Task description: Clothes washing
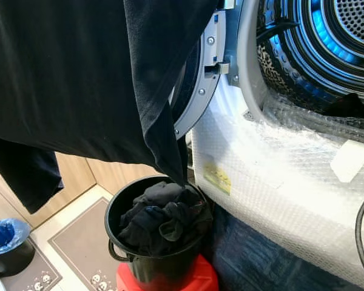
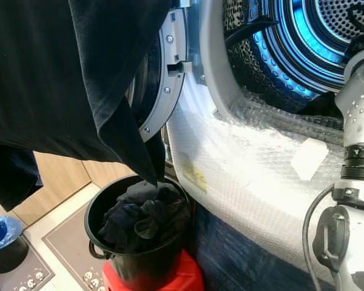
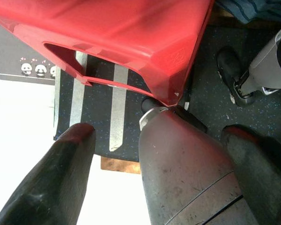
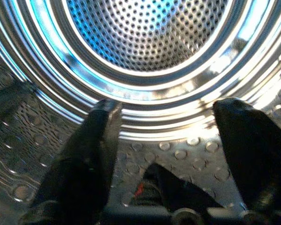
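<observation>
Right gripper [image 4: 161,140], fingers apart, is reaching inside the perforated steel washer drum [image 4: 145,51]; left gripper [image 3: 159,154], fingers apart, is hanging beside the red plastic stool [image 3: 117,37]; dark clothes [image 1: 164,218] are filling the black round bucket [image 1: 118,206]

Blue-lined bin [image 1: 6,242] beside panda mats [image 1: 79,245]

Black garment [image 1: 79,73]: cut off at the frame's top and left edges.
Door [image 1: 200,79]: mostly hidden behind the garment.
Blue bin [image 1: 6,242]: cropped, lower left corner.
</observation>
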`<state>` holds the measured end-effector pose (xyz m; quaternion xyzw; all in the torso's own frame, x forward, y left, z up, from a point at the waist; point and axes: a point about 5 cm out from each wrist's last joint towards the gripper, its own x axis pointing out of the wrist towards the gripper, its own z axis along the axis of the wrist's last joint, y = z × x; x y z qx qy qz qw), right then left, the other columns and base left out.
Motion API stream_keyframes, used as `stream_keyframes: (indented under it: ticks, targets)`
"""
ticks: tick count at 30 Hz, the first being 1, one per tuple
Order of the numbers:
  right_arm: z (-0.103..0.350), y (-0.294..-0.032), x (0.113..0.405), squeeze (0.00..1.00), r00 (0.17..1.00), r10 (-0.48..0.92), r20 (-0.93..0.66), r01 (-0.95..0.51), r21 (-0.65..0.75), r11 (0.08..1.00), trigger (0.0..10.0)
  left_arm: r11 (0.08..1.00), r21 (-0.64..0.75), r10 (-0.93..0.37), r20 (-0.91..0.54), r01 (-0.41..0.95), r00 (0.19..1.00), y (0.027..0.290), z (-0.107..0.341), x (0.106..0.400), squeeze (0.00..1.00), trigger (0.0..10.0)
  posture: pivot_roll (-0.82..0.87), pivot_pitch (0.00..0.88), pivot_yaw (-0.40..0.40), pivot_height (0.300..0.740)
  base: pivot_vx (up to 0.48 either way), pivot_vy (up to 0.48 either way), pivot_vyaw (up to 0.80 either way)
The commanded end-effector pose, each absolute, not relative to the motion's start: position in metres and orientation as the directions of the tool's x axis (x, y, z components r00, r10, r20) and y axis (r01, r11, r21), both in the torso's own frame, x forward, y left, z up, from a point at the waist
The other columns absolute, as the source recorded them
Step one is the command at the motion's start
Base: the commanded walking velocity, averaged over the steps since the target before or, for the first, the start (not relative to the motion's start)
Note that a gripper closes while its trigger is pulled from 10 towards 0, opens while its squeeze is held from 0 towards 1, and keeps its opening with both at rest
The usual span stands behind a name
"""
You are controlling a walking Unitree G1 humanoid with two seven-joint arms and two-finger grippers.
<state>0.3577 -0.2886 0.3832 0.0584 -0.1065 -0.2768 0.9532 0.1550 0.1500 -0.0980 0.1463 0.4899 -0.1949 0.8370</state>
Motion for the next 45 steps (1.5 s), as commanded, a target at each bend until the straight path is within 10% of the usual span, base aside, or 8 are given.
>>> stream_keyframes:
  ticks: [1,8,10,11,33,45]
  targets:
    - [0.389,-0.284,0.355,1.0,0.83,-0.522,0.198,0.491,0.186,0.851,10.0,0.888,0.067,-0.14,-0.903,0.454,0.407,0.162,-0.102,0.144,0.0,10.0,-0.16,0.015,0.074,0.74,0.0,0.0,0.0]
    - [0.395,-0.272,0.345,1.0,0.851,-0.428,0.304,0.37,0.231,0.9,10.0,0.885,0.065,-0.146,-0.901,0.461,0.408,0.16,-0.102,0.146,0.0,10.0,-0.16,0.008,0.067,0.74,0.0,0.0,0.0]
    - [0.393,-0.27,0.339,0.84,0.844,-0.413,0.341,0.351,0.229,0.908,10.0,0.895,0.062,-0.143,-0.898,0.442,0.417,0.16,-0.101,0.148,0.0,10.0,-0.16,0.0,0.066,0.74,0.0,0.0,0.0]
    - [0.39,-0.27,0.338,0.01,0.857,-0.385,0.342,0.312,0.249,0.917,10.0,0.895,0.062,-0.145,-0.896,0.443,0.42,0.16,-0.101,0.149,0.0,10.0,-0.16,0.0,0.065,0.74,0.0,0.0,0.0]
    - [0.338,-0.242,0.271,0.0,0.711,0.228,0.665,-0.483,0.227,0.846,10.0,0.884,0.057,-0.179,-0.875,0.464,0.449,0.15,-0.094,0.165,0.0,10.0,-0.18,0.0,0.073,0.74,0.0,0.0,0.0]
    - [0.279,-0.196,0.232,0.0,0.504,0.702,0.503,-0.847,0.128,0.516,10.0,0.875,0.057,-0.184,-0.88,0.48,0.439,0.146,-0.096,0.163,0.0,10.0,-0.18,0.0,0.068,0.74,0.0,0.0,0.0]
